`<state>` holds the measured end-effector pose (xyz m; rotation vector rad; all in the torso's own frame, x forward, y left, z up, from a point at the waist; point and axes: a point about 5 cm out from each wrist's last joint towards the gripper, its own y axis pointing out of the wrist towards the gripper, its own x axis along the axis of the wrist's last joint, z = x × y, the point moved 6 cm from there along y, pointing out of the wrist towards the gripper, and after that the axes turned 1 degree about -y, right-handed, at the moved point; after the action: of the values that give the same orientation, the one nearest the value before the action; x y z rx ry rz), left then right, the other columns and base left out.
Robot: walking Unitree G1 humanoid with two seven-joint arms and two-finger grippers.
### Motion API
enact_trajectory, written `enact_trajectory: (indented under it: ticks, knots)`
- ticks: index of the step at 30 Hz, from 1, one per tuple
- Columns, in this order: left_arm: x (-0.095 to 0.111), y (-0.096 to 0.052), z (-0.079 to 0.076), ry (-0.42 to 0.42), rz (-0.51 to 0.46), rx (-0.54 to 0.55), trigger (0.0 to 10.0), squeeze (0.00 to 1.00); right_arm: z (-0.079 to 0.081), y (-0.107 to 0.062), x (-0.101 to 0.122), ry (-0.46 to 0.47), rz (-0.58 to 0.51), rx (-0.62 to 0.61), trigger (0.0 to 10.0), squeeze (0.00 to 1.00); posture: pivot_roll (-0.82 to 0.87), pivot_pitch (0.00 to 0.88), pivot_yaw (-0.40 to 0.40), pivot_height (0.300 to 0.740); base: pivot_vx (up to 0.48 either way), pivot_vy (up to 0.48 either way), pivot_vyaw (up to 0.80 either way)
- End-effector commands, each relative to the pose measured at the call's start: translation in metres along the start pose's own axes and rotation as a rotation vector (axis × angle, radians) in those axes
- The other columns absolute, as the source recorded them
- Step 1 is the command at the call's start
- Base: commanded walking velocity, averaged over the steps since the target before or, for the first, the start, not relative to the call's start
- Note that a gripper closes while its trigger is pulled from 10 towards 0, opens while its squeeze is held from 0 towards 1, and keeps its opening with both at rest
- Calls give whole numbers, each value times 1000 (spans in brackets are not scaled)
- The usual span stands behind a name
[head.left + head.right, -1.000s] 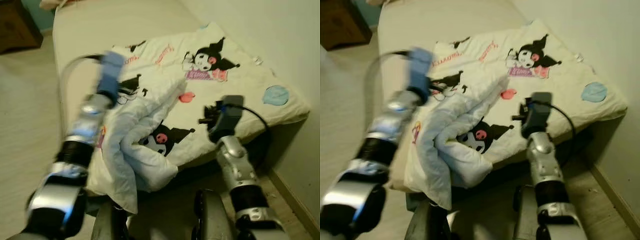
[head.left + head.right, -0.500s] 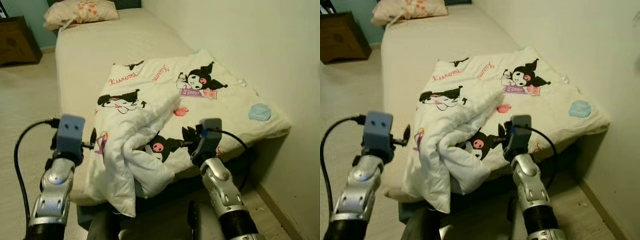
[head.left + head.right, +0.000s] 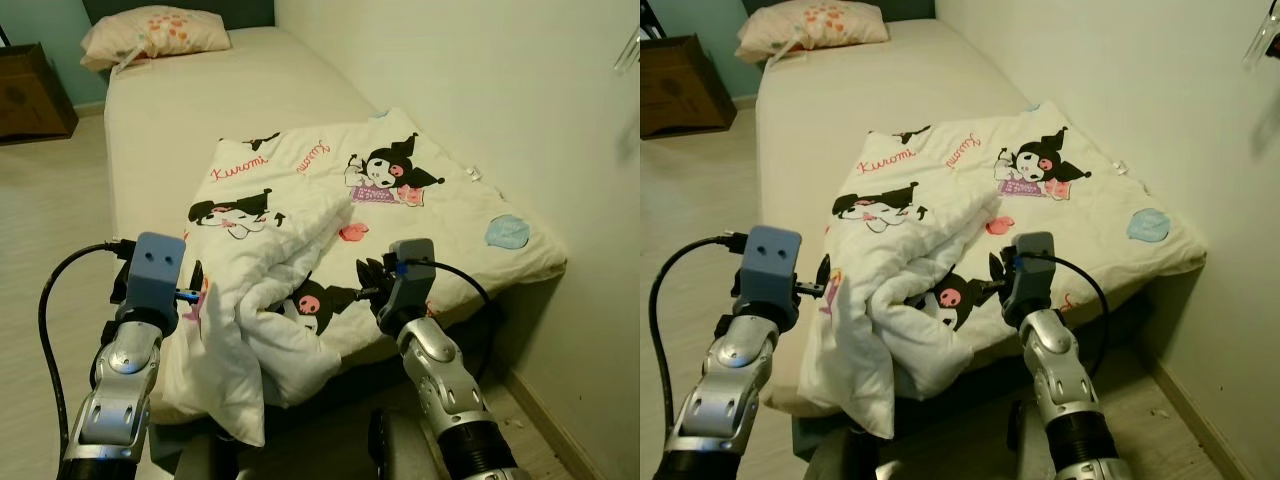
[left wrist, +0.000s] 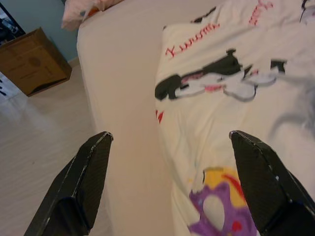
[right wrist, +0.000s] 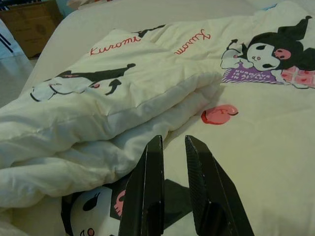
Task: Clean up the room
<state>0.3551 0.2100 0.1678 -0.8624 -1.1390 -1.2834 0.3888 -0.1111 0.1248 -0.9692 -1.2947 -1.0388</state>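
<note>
On my far left I see a brown cardboard box [image 3: 30,90] standing on the pale floor [image 3: 50,210], beside the bed [image 3: 190,90]; I cannot make out what it holds. A patterned pillow [image 3: 155,30] lies at the head of the bed. My left tool [image 4: 167,182] hovers over the bed's left edge with its fingers [image 4: 83,182] spread wide, one over bare sheet and the other over the quilt's border.

The Kuromi quilt [image 3: 420,215] covers the foot half of the mattress. It is cream with black-hooded cartoon figures, and red script reading "Kuromi" [image 5: 115,45] repeats across it. Its left portion is bunched into a thick rumpled fold [image 3: 270,290] that spills over the near corner of the bed and hangs toward the floor.

My right tool [image 5: 174,147] sits low over the quilt, just beside the fold, its fingers nearly pressed together with a slim gap between them and nothing pinched. A pale wall [image 3: 500,90] runs along the bed's right side.
</note>
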Motion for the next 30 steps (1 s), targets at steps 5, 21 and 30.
enact_trajectory:
  ticks: [5, 21, 30]
  knots:
    - [-13, -12, -2, -18, 50, 7, 10000, 0, 1, -6, -11, -14, 38, 5, 10000, 0, -6, 159, -11, 627, 0, 0, 0]
    - [-30, -32, -16, -25, 131, -32, 10000, 0, 5, -11, -17, 22, 37, 29, 10000, 0, -3, 151, -6, 627, 0, 0, 0]
    - [-23, -32, -15, -9, 95, -21, 10000, 0, 10, -14, -14, 70, 10, 58, 10000, 0, 0, 145, 4, 637, 0, 0, 0]
